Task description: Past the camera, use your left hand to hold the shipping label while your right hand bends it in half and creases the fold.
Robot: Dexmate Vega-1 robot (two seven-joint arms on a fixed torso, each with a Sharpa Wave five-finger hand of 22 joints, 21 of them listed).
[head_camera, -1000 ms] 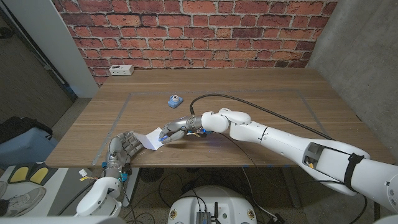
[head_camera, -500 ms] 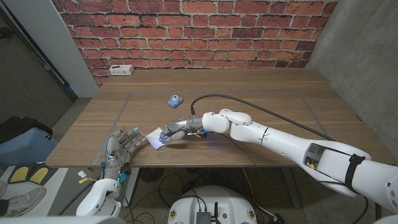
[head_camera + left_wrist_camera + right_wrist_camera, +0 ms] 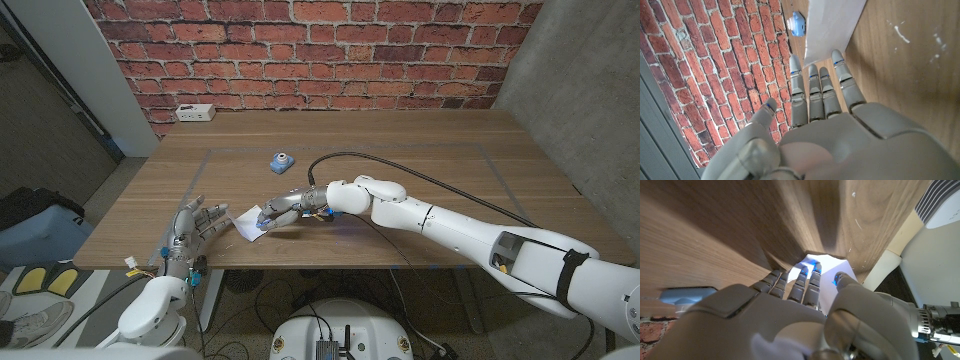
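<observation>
The white shipping label (image 3: pixel 247 223) lies near the table's front edge, closer to me than the small blue camera (image 3: pixel 282 161). My right hand (image 3: pixel 283 208) reaches in from the right and pinches the label (image 3: pixel 829 274) between thumb and fingertips (image 3: pixel 805 272), with one side lifted off the wood. My left hand (image 3: pixel 196 226) is just left of the label, partly open. In the left wrist view its straight fingertips (image 3: pixel 837 55) reach the label's (image 3: pixel 832 22) edge; contact cannot be told.
A white power strip (image 3: pixel 194 112) sits at the table's far left edge before the brick wall. A black cable (image 3: pixel 400 167) runs across the middle to my right wrist. A taped outline (image 3: pixel 200 165) marks the work area. The table's front edge (image 3: pixel 120 264) is beside my left hand.
My left hand has closed somewhat and drawn back left from the label. My right hand has stayed on the label, almost still.
</observation>
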